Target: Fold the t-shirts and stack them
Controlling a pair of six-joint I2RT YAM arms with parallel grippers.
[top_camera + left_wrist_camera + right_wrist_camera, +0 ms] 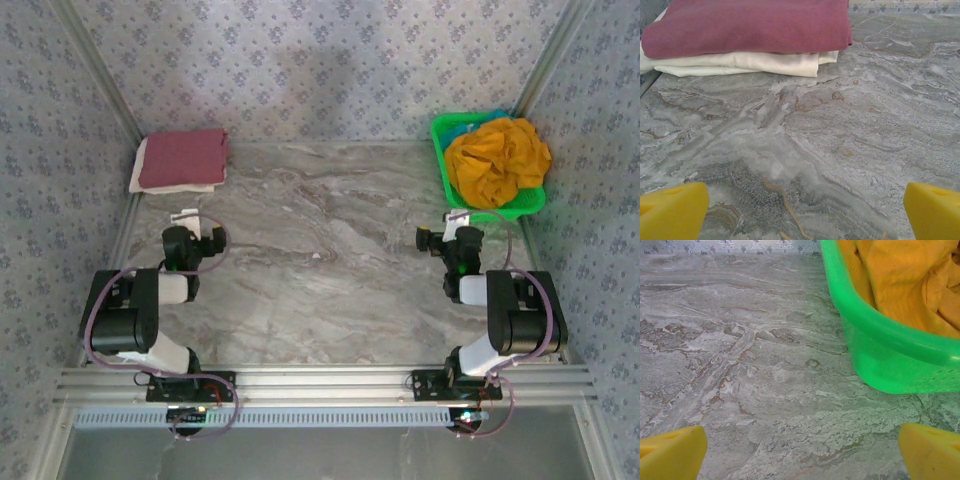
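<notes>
A folded maroon t-shirt (184,157) (750,25) lies on a folded cream-white t-shirt (180,187) (745,62) at the table's far left corner. A crumpled mustard-orange t-shirt (498,160) (905,280) fills the green basket (445,175) (890,360) at the far right. My left gripper (198,222) (802,212) stands open a short way in front of the stack, with bare table between its yellow fingertips (672,210). My right gripper (448,228) (802,452) is open too, just in front of the basket's near left corner, holding nothing.
The marble table (330,240) stretches between the two arms. Patterned walls close in the back and both sides. A metal rail (320,382) runs along the near edge by the arm bases.
</notes>
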